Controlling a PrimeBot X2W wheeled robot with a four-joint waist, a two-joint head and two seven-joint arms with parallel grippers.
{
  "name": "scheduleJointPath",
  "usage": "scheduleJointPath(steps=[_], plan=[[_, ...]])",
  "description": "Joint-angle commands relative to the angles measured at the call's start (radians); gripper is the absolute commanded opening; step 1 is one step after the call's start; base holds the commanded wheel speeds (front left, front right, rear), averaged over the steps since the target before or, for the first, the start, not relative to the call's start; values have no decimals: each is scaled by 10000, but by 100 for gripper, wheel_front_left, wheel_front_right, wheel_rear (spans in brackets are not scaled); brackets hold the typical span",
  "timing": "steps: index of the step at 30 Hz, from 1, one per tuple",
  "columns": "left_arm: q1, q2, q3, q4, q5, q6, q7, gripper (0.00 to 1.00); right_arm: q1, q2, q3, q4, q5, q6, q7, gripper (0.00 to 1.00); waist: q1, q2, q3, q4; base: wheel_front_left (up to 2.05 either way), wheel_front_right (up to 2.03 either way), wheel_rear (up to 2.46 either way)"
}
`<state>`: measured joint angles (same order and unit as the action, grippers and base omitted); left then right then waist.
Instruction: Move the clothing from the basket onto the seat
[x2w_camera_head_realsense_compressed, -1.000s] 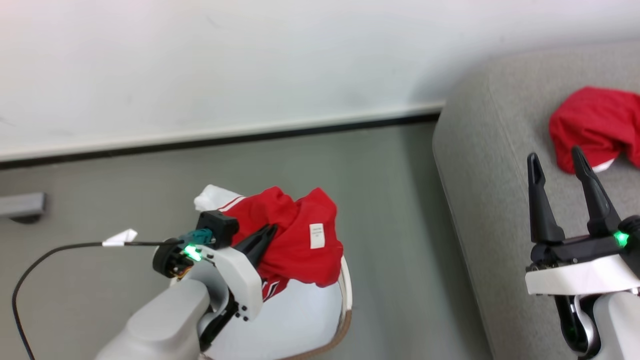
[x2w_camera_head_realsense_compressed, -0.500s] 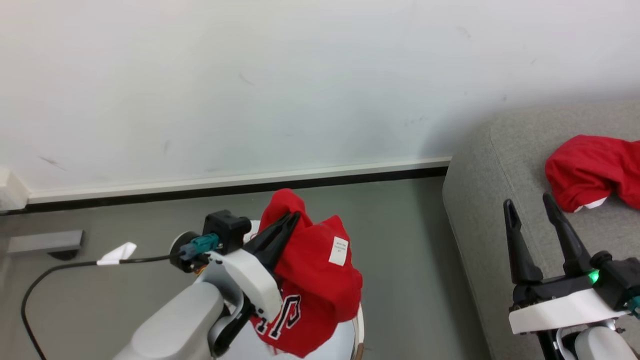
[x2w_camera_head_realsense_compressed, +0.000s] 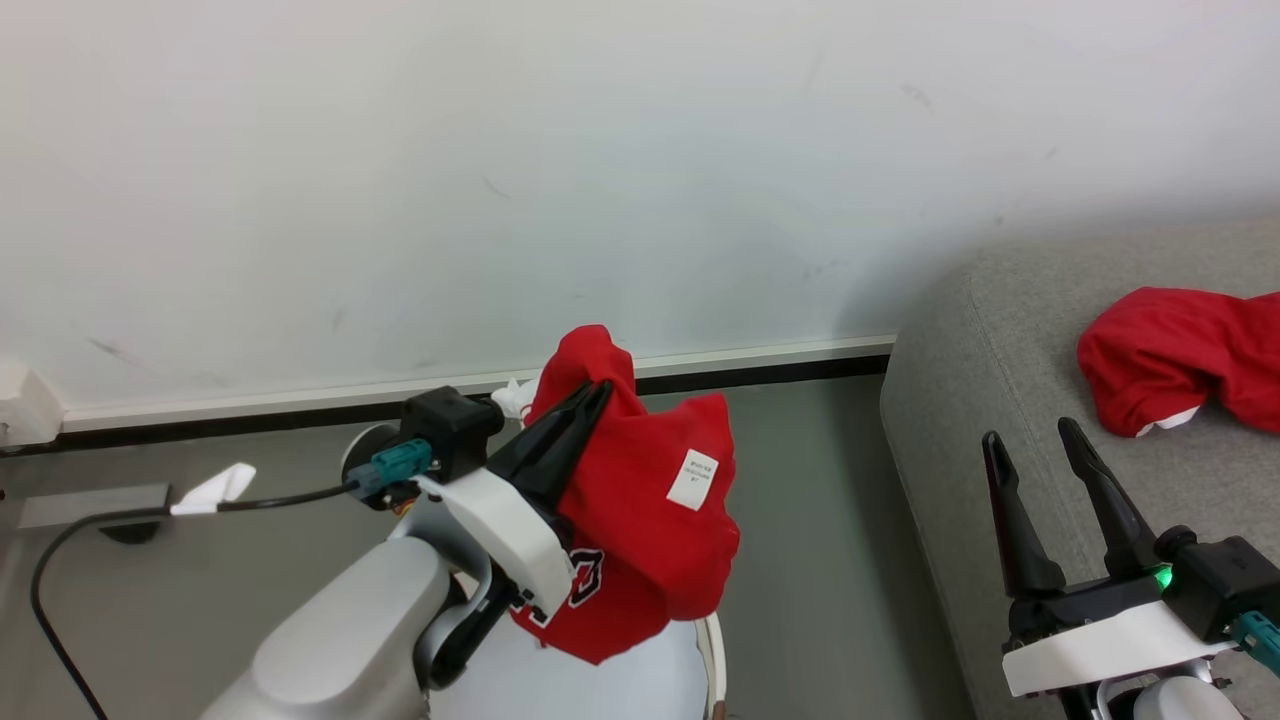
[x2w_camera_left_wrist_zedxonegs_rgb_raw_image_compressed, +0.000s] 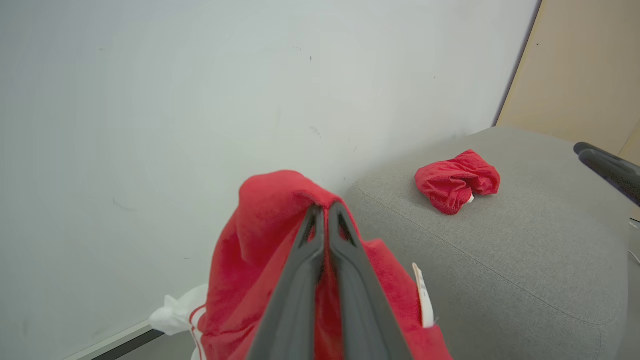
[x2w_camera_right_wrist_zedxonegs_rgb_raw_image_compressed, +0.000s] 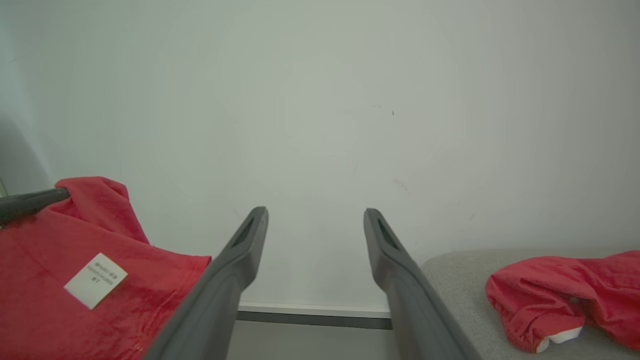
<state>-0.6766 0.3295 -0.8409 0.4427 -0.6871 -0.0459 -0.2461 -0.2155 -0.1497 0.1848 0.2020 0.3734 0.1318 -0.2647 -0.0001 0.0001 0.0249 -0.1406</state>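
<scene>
You are facing a white wall (x2w_camera_head_realsense_compressed: 500, 150) rising beyond both end effectors. The grey seat (x2w_camera_head_realsense_compressed: 950, 420) is lying just ahead and to the right of your right end effector (x2w_camera_head_realsense_compressed: 1029, 433), well to the right of your left end effector (x2w_camera_head_realsense_compressed: 600, 388). The basket (x2w_camera_head_realsense_compressed: 712, 655) is sitting on the floor (x2w_camera_head_realsense_compressed: 820, 520) below the left end effector, its rim peeking in at the bottom of the head view. Your left end effector is pinching a red garment (x2w_camera_head_realsense_compressed: 640, 500) with its fingers pressed together, and the cloth is hanging from the fingertips above the basket, clear of the seat. A second red garment (x2w_camera_head_realsense_compressed: 1170, 355) is lying bunched on the seat, beyond the right end effector's fingertips. Your right end effector is standing wide open, gripping nothing. A small white label (x2w_camera_head_realsense_compressed: 692, 479) is showing on the hanging garment, just right of the left end effector's fingers.
</scene>
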Motion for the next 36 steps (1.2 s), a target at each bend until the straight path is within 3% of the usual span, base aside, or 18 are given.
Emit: scheduleJointPath(steps=[1, 13, 20, 27, 36], plan=[[-71, 73, 49, -69, -13, 31, 36, 0, 128, -37, 19, 36, 96, -23, 8, 100, 1, -1, 3, -17, 0, 0, 0], [-253, 186, -37, -424, 37, 109, 210, 0, -123, -372, 1265, -109, 287, -23, 8, 100, 1, -1, 150, 31, 0, 0, 0], [-483, 0, -137, -134, -3, -17, 208, 0, -650, -668, 3365, 99, 28, -24, 8, 100, 1, -1, 154, 257, 0, 0, 0], [-670, -291, -230, 248, -39, -135, 116, 0, -1316, -558, 5120, 738, -114, -24, 8, 100, 1, -1, 91, 547, 0, 0, 0], [-905, -748, -510, 546, -25, -337, 104, 0, -1929, -4, 5749, 1962, -437, -23, 8, 100, 1, -1, -21, 1136, 0, 0, 0]])
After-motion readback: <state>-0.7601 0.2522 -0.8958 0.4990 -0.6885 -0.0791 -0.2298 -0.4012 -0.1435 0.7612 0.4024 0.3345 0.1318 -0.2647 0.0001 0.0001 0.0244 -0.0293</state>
